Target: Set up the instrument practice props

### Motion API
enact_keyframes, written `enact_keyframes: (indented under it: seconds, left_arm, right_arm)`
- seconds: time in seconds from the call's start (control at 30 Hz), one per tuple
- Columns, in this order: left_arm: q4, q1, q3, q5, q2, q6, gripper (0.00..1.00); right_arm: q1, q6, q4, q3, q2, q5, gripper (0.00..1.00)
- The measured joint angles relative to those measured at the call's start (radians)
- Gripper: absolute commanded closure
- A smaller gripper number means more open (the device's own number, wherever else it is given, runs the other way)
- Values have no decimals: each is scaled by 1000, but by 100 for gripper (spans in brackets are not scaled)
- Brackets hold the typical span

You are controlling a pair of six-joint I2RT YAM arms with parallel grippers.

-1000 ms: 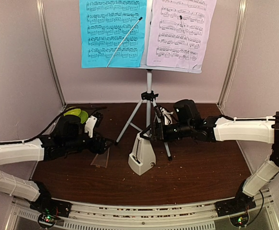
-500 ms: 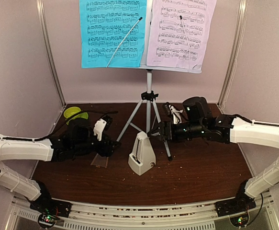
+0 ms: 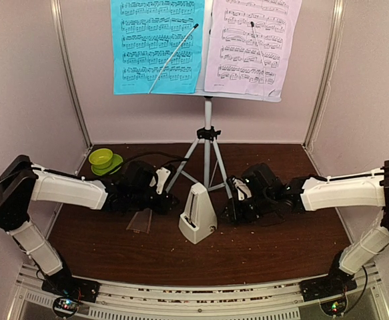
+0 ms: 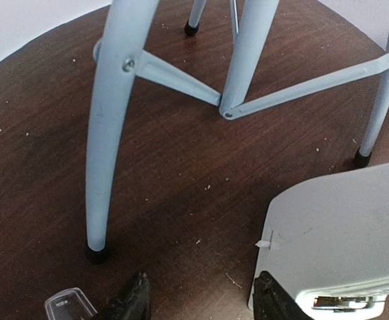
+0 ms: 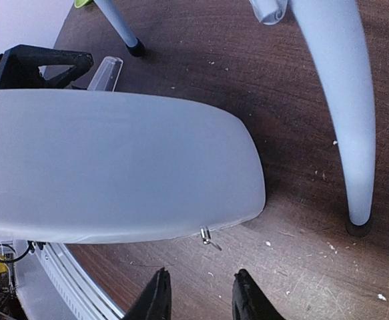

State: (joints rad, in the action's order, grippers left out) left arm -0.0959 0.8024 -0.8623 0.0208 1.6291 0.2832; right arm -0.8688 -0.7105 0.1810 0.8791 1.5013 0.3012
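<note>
Pages up on the stand, metronome at its foot, cover off beside it: left gripper half open, right gripper narrowly parted, both empty, we judge setup nearly done, the right gripper closing in on the metronome's winding key.

One music stand is counted, and three tripod legs are counted under it. Two sheet-music pages are counted: one cyan page and one lilac page. Two thin holder wires are counted across them. One metronome, one clear flat cover, one green bowl and one saucer are counted. Two robot arms are counted.
</note>
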Motion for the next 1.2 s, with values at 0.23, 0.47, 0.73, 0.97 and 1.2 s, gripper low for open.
enact_keyframes:
  seconds: [0.23,0.47,0.73,0.97,1.2]
  left_arm:
    - [19,0,-1,-18,32,11,48]
    - [15,33,26,-48,32,33,49]
    - [-15,77,73,-45,10,49,50]
    - [-40,125,130,-60,-63,78,49]
    - [-90,125,189,-47,-196,100,49]
  right_arm:
    - [-2,2,-10,74,89,-38,72]
    - [-8,6,-2,108,118,-65,73]
    - [-11,46,21,160,148,-85,70]
    - [-9,101,29,180,151,-122,58]
    - [-6,156,-6,48,-26,-152,27]
